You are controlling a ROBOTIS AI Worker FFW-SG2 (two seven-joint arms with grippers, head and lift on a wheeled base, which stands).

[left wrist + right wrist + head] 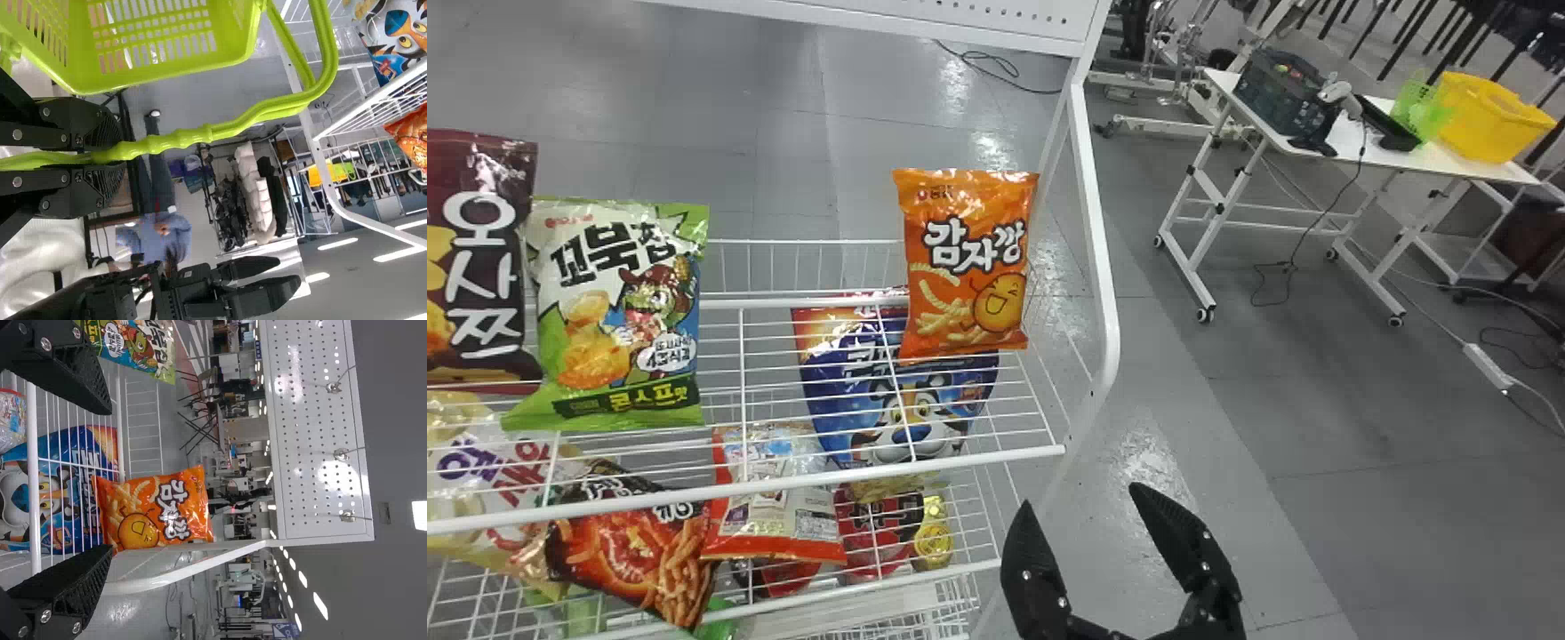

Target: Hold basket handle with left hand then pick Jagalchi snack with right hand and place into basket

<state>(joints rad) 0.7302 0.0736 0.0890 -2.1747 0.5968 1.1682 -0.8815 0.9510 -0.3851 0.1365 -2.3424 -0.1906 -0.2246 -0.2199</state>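
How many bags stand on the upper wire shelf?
3: maroon bag at the head view's left edge, green bag beside it, orange bag near the right end. More may be out of frame.

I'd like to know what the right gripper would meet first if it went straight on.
Probably the orange snack bag, roughly ahead of the right gripper, though depth is unclear.
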